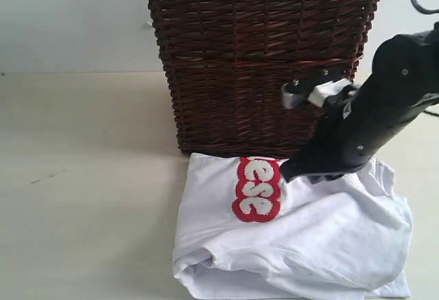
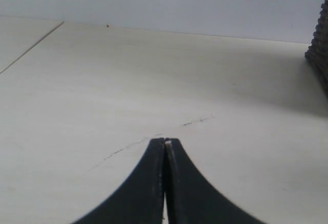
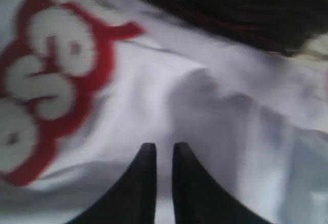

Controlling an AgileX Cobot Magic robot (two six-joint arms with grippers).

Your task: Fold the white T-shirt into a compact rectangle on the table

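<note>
The white T-shirt [image 1: 322, 231] lies loosely folded on the table [image 1: 82, 176], right in front of the basket, with thick rolled folds along its near edge. Its red-outlined white lettering [image 1: 257, 190] faces up near the left side. My right gripper [image 1: 288, 171] reaches down from the right, its tip just over the cloth beside the lettering. In the right wrist view, that gripper [image 3: 164, 147] shows a narrow gap between the jaws, above the T-shirt [image 3: 220, 106] and close to the lettering [image 3: 51, 70]. My left gripper [image 2: 165, 142] is shut and empty over the bare table [image 2: 154, 70].
A tall dark brown wicker basket [image 1: 260, 60] with white lace trim stands directly behind the shirt, touching its far edge. Its corner shows in the left wrist view [image 2: 320, 49]. A pale wall rises behind the table.
</note>
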